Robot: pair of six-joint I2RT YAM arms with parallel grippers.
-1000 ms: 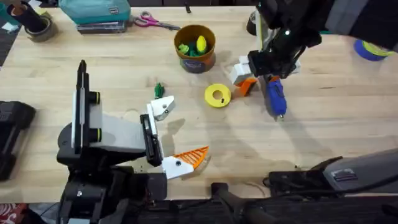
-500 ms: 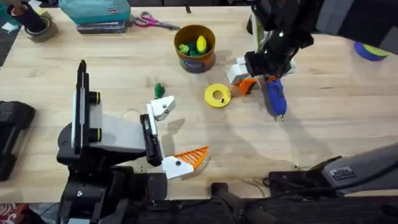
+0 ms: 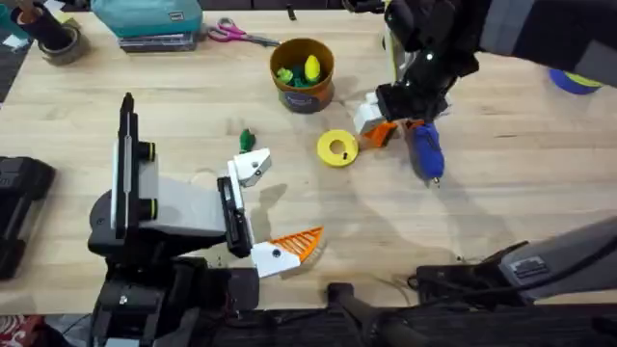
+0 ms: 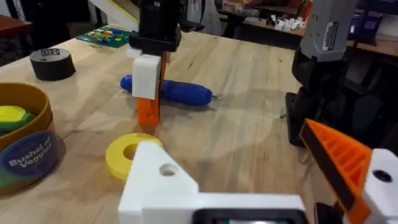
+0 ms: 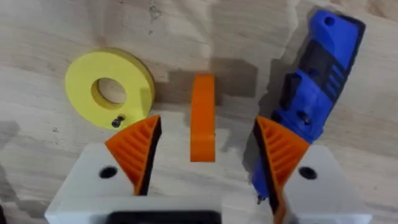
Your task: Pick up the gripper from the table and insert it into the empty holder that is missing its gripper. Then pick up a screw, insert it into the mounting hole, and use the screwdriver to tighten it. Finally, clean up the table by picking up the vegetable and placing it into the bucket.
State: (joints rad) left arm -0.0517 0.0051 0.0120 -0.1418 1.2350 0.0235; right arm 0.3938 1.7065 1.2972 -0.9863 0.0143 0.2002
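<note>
The loose orange gripper stands on the table between my right gripper's open orange pads, touching neither. In the overhead view my right gripper hovers over the orange gripper. Right beside them lies the blue screwdriver. A small screw rests on a flat yellow disc. My left gripper is open, with a bare white holder on one side and an orange finger on the other. The green vegetable lies just beyond the holder.
The yellow bucket with toy foods in it stands at the back centre. Scissors, a teal case and a tape roll line the far edge. A blue and yellow object sits at the far right.
My right gripper has edged slightly left over the orange gripper. The left arm and everything on the table have stayed put.
</note>
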